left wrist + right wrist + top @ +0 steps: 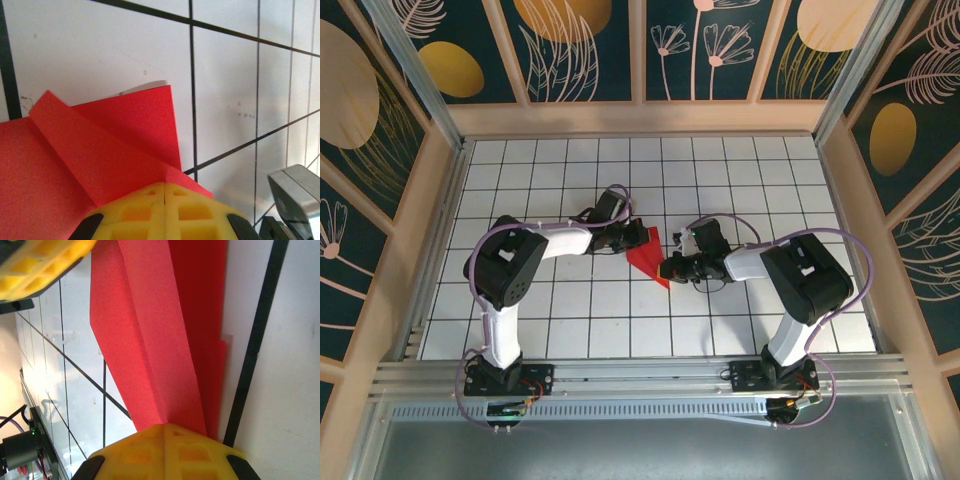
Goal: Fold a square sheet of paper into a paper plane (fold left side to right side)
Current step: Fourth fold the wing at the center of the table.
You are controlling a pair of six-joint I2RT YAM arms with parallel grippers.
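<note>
Top external: bracketing folded red sheet [647,257], lying mid table [570,300], with left gripper [624,240] at far-left edge, right gripper [668,269] at near-right tip, probably holding creases flat. Left wrist: jaws pressed together, tips sitting on folded flap; pinching or just pressing, cannot tell. Right wrist: likewise closed, touching sheet's narrow end.

The folded red paper sheet [647,258] is laid on the white gridded tabletop [740,180], between the left gripper [626,243] and the right gripper [668,268].

R fingers [131,454] shut, tips on narrow end of folded red paper [145,340]; L fingers [37,267] near far corner.
</note>
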